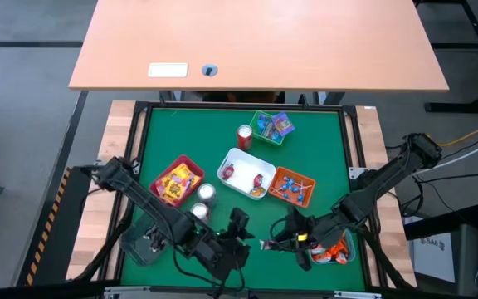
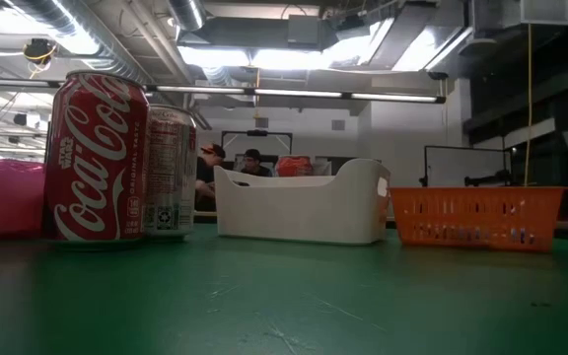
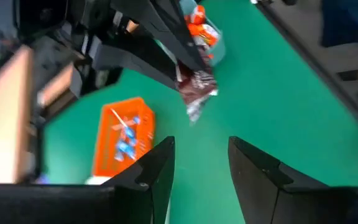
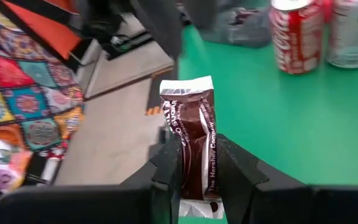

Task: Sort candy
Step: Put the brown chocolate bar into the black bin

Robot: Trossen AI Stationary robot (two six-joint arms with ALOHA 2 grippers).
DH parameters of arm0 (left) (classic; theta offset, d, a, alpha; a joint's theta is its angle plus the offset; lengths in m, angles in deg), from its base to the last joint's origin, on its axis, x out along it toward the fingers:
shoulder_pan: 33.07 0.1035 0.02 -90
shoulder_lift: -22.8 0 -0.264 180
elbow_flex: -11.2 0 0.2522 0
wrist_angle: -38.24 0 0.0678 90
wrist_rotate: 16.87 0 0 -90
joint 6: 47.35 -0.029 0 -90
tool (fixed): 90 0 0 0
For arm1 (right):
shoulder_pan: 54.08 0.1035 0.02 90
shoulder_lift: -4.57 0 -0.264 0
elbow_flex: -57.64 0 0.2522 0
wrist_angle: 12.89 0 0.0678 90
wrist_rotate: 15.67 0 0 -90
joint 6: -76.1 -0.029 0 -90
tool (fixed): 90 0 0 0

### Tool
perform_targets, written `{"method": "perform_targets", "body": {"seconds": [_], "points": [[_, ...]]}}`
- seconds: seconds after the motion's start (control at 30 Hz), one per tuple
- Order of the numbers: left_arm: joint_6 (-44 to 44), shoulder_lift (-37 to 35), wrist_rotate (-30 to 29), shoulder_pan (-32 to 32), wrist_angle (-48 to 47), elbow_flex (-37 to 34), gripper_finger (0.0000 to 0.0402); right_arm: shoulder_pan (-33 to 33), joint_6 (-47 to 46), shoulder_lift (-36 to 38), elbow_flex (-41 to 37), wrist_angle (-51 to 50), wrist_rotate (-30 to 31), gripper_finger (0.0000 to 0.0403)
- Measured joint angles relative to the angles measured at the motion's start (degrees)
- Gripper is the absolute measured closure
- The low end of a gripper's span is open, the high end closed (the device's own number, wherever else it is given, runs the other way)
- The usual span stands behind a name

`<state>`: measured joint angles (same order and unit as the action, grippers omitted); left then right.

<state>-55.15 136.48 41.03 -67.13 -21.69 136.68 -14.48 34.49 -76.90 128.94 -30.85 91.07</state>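
Note:
My right gripper (image 4: 196,149) is shut on a dark brown candy bar (image 4: 193,124) near the table's near edge, right of centre (image 1: 277,242). The bar (image 1: 265,244) sticks out toward the table's left. My left gripper (image 3: 201,155) is open and touches nothing. It stands just left of the bar (image 1: 238,221) and faces it (image 3: 196,90). More candy lies in trays: yellow packets in the red tray (image 1: 178,180), blue-headed lollipops in the orange tray (image 1: 293,187), purple-blue packets in the green tray (image 1: 270,125), and orange packets in the tray (image 1: 336,252) under the right arm. My right gripper pinches the dark bar between its two fingers (image 4: 169,163), on the half near one crimped end (image 4: 199,180). The bar lies along the fingers, and its other end (image 4: 186,87) juts out past the fingertips. It comes from the table's right, and the bar is lifted clear of the table.
A white tray (image 1: 246,173) holds a few small pieces. A red can (image 1: 244,135) stands beside the green tray, and two more cans (image 1: 202,202) stand by the red tray. A dark tray (image 1: 146,241) sits under the left arm. A wooden desk (image 1: 256,41) lies beyond the far edge.

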Motion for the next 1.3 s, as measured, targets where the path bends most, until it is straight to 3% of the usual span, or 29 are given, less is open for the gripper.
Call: {"method": "perform_targets", "body": {"seconds": [0.17, 0.47, 0.83, 1.3], "points": [[-5.9, 1.5, -2.7, 0.2, 4.1, 0.0, 0.0262, 0.0, -0.2, 0.0, 0.0, 1.3, -1.4, 0.0322], [-8.2, 1.5, -0.8, 0.7, 8.4, 0.0, 0.0262, 0.0, -0.6, 0.0, 0.0, 2.8, 0.6, 0.0322], [-8.4, 1.5, -0.1, 0.7, 9.8, 0.0, 0.0262, 0.0, -0.5, 0.0, 0.0, 10.4, 0.6, 0.0322], [-7.3, 1.5, -0.2, 0.9, 9.9, 0.0, 0.0285, 0.0, -0.5, 0.0, 0.0, 10.7, 1.9, 0.0322]]}}
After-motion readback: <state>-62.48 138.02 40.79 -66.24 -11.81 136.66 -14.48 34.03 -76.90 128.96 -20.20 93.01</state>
